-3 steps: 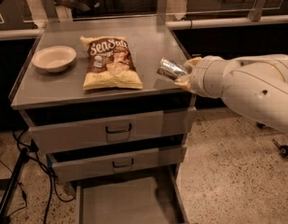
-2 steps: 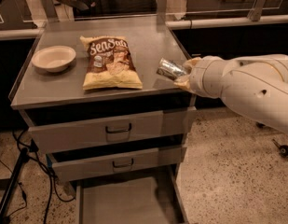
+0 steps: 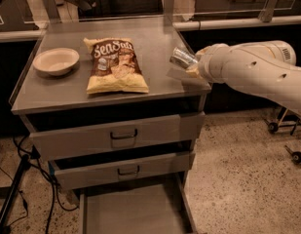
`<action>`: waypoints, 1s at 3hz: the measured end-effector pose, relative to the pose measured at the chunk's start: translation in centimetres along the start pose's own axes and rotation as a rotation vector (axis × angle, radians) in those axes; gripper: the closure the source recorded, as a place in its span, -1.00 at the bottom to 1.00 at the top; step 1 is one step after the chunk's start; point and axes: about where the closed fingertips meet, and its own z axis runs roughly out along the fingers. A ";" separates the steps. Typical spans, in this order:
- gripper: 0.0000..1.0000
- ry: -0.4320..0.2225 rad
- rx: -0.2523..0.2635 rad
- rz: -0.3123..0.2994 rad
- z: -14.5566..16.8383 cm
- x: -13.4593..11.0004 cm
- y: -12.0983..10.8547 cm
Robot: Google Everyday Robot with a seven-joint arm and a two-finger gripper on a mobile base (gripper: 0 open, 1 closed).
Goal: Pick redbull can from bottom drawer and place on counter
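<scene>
The redbull can (image 3: 182, 58), small and silvery, is tilted and held in my gripper (image 3: 193, 66), just above the right edge of the counter (image 3: 155, 38). The white arm reaches in from the right. The gripper is shut on the can's lower end, and the wrist hides most of the fingers. The bottom drawer (image 3: 99, 213) is pulled out below the two upper drawers, and the part of its flat floor that shows holds nothing.
A Sea Salt chip bag (image 3: 116, 65) lies flat in the middle of the counter. A white bowl (image 3: 56, 61) sits at its left. The two upper drawers (image 3: 123, 135) are closed. Cables and a stand leg (image 3: 13, 189) are on the floor at the left.
My gripper, with the can in it, has moved farther over the counter's right edge. Nothing else has moved.
</scene>
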 end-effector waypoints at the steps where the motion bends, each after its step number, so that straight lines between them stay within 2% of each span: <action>1: 1.00 -0.005 0.000 -0.002 0.9 -0.7 -0.2; 2: 1.00 -0.020 -0.004 0.002 2.4 -2.4 -0.7; 3: 1.00 -0.030 -0.032 -0.002 3.6 -3.7 -0.4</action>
